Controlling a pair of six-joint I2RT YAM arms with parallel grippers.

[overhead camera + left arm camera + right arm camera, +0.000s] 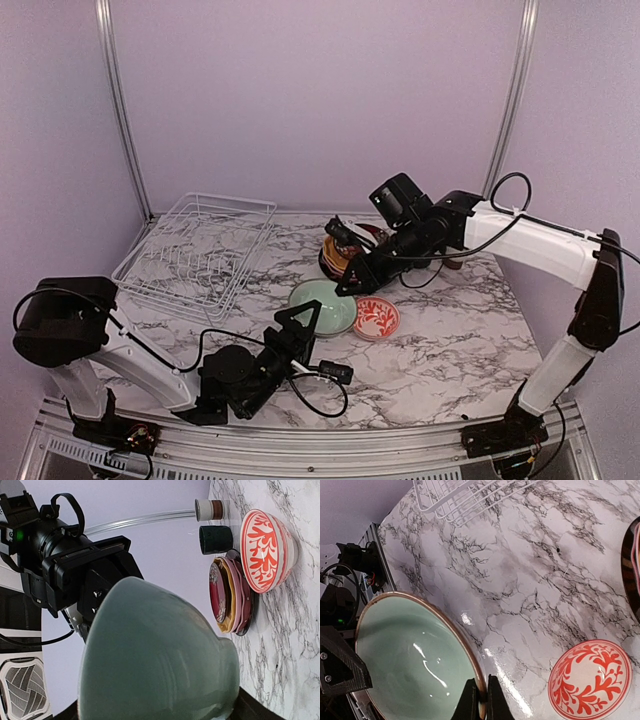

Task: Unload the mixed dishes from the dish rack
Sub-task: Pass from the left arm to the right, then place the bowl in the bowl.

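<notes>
The right pincer (480, 694) is pinching the green bowl (415, 665) by its rim. The left pincer (303, 318) is wide open.

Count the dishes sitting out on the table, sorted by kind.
Plates, stacked: 4
Bowls: 2, pale green bowl and red-patterned bowl
Mug: 1
Small cup: 1
Total: 8

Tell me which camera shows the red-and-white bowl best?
The right wrist camera. It looks straight down into the red-and-white bowl, big and close, so the leafy pattern inside shows clearly. The left wrist camera shows it smaller and from the side, beside the stack of plates. The top camera shows it tiny.
</notes>
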